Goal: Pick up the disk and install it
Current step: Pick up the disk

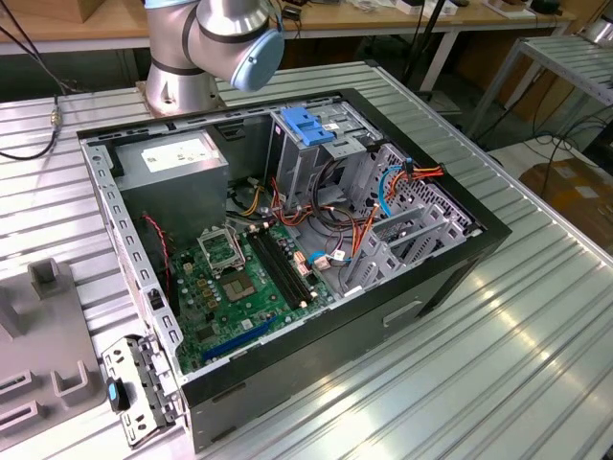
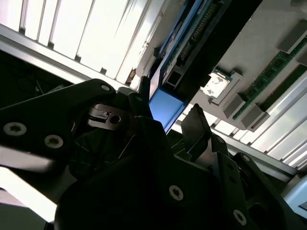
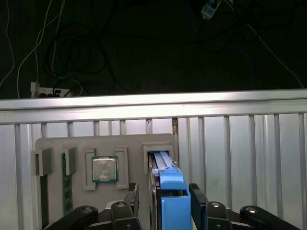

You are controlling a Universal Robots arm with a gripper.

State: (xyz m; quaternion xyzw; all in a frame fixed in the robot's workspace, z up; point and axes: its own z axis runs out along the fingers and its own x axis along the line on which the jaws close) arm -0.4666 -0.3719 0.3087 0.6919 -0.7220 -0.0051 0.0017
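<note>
On the holder [image 1: 57, 331] at eight o'clock from the case [image 1: 287, 383], flanked the disk [image 3: 173, 211] with the gripper [image 3: 165, 190].
Not yet clamped.

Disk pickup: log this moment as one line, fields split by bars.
stage: pickup | gripper: astride disk | disk: on edge at grey fixture slot | grip: not yet clamped | install: not done

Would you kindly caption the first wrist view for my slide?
Gripper at the disk, which stands on edge in a grey tray slot beside a processor.
</note>
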